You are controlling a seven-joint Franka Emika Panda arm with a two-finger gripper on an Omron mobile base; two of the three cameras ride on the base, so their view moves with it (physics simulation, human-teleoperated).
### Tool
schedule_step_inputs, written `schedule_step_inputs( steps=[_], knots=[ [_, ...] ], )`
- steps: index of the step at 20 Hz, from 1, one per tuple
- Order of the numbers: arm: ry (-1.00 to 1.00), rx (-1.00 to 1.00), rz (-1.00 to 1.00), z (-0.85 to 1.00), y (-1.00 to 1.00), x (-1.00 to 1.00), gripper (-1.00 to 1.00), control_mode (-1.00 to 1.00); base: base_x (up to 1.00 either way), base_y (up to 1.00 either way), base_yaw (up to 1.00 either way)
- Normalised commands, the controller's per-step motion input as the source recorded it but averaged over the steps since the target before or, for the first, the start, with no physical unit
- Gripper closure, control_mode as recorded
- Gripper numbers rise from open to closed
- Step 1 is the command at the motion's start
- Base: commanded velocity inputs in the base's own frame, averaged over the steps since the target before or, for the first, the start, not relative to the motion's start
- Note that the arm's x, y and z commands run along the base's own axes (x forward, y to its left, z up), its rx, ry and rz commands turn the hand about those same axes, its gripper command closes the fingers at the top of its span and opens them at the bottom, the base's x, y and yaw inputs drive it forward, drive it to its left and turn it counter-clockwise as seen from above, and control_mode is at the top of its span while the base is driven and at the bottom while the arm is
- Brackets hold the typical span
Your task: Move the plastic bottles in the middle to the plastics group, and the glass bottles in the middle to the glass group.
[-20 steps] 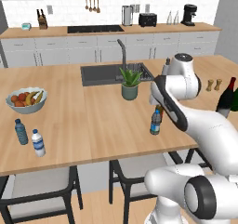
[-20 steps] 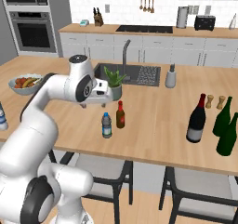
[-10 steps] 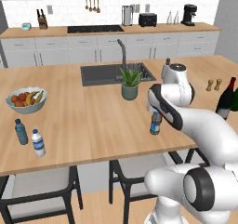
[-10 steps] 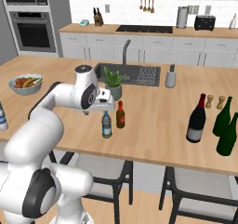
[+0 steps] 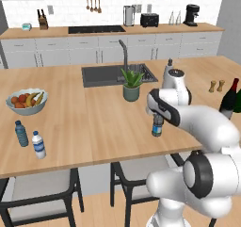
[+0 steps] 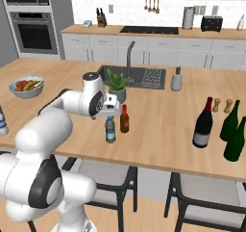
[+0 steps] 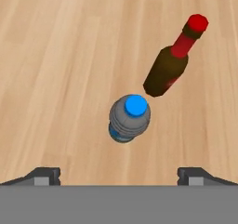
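Note:
The small clear plastic bottle (image 6: 110, 130) with a dark blue label stands near the island's front edge, also seen in the left base view (image 5: 157, 126). From above, the hand view shows its blue cap (image 7: 131, 116). My gripper (image 6: 111, 114) hangs open just above it (image 5: 157, 114), the fingertips (image 7: 44, 175) wide on either side. A small brown bottle (image 6: 124, 119) with a red top stands right beside it (image 7: 169, 66). The near-black wine bottle (image 6: 203, 123) stands far right, next to two dark green glass bottles (image 6: 230, 122). Two small water bottles (image 5: 20, 133) stand far left.
A potted plant (image 6: 116, 84) and the sink (image 5: 115, 75) lie behind the bottles. A fruit bowl (image 5: 26, 101) sits at the left. Wooden shakers (image 6: 222, 105) stand behind the green bottles, and a grey dispenser (image 6: 176, 80) stands by the sink. Stools stand under the front edge.
The hand has swung a little toward the plastic bottle and come down over it. The jaws stay open. No bottle has moved.

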Motion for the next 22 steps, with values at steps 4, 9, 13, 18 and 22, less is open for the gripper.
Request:
schedule_step_inputs(
  steps=[4,9,13,18,22],
  knots=[
    [0.03,0.0,0.0,0.0,-0.17,0.35,-1.0,-1.0,0.0,0.0,0.0],
    [0.04,0.0,0.0,-0.23,-0.01,0.04,-1.0,-1.0,0.0,0.0,0.0],
    [0.0,0.0,0.0,-0.36,0.0,0.08,-1.0,-1.0,0.0,0.0,0.0],
    [0.0,0.0,0.0,-0.21,0.0,0.11,-1.0,-1.0,0.0,0.0,0.0],
    [0.0,0.0,0.0,-0.16,0.0,0.22,-1.0,-1.0,0.0,0.0,0.0]
  ],
)
